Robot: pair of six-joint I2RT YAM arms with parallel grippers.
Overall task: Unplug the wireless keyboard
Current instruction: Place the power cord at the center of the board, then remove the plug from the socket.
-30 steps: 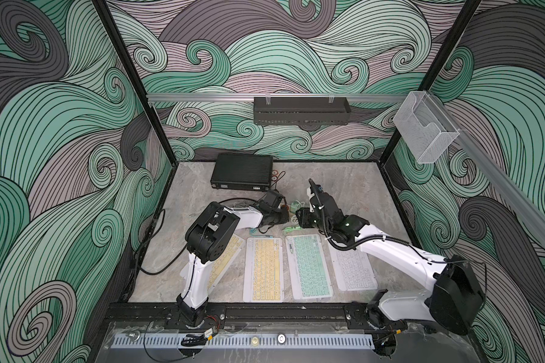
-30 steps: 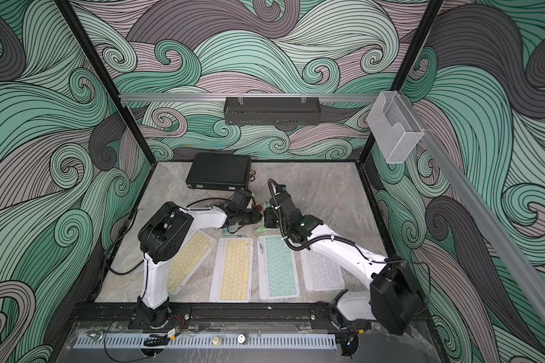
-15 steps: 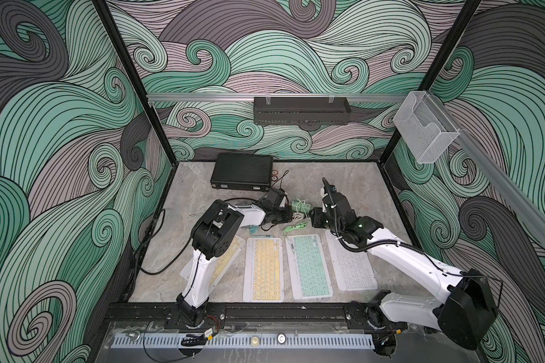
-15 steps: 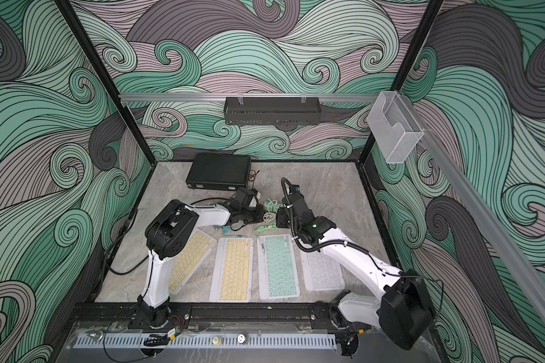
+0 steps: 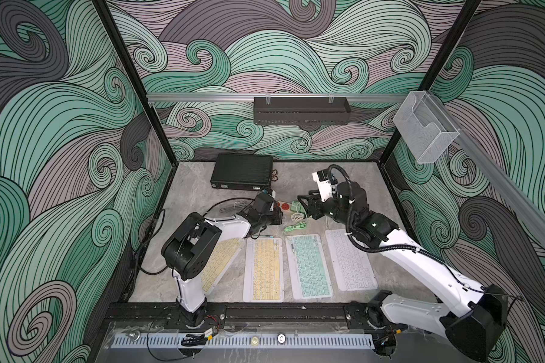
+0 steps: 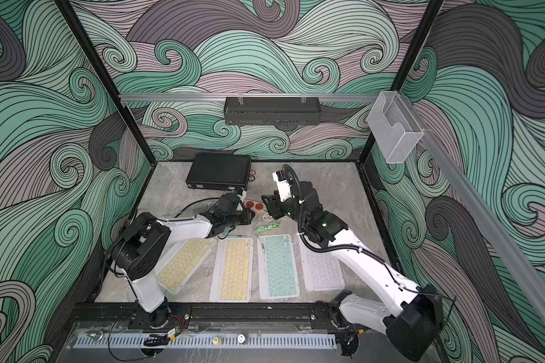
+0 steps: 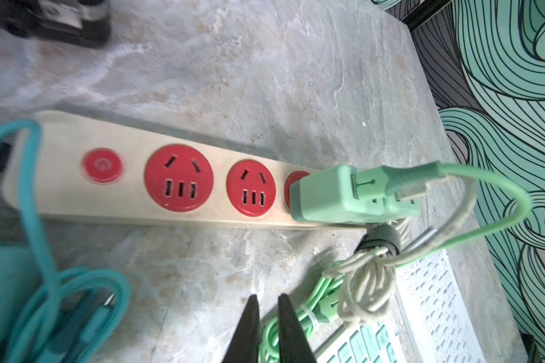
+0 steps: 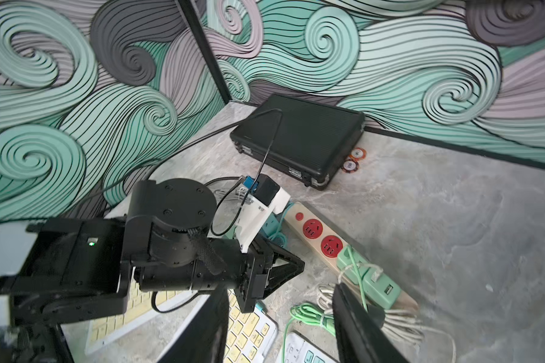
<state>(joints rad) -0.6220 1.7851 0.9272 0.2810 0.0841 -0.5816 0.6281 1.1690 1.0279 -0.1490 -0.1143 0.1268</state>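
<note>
Right arm has risen since a second ago: back then its gripper hung lower, now it is well above the charger end of the strip (image 7: 132,201). Left arm has risen a little too.

Right gripper (image 8: 280,286) is open, fingers well apart and gripping nothing. The coiled green cable (image 8: 299,309) lies on the counter (image 7: 296,78) below the gap, just beside the strip's charger end. No finger touches it.

Left gripper (image 7: 268,297) is all but closed, just a thin slit between the fingertips and nothing in it. It hangs over the counter beside the middle of the strip, on the keyboard side.

Charger (image 7: 328,195), mint green, sits plugged into the strip's end socket, next to two free red sockets. The green cable's plug is in the charger. The cable loops out and drops to a bundle with a whitish cable (image 7: 368,283), just off the strip's end.

Green keyboard (image 5: 309,267) lies flat on the counter near the strip's charger end, between a yellow keyboard (image 5: 263,270) and a white keyboard (image 5: 350,261). Whether the cable's other end is in it, I cannot tell.
</note>
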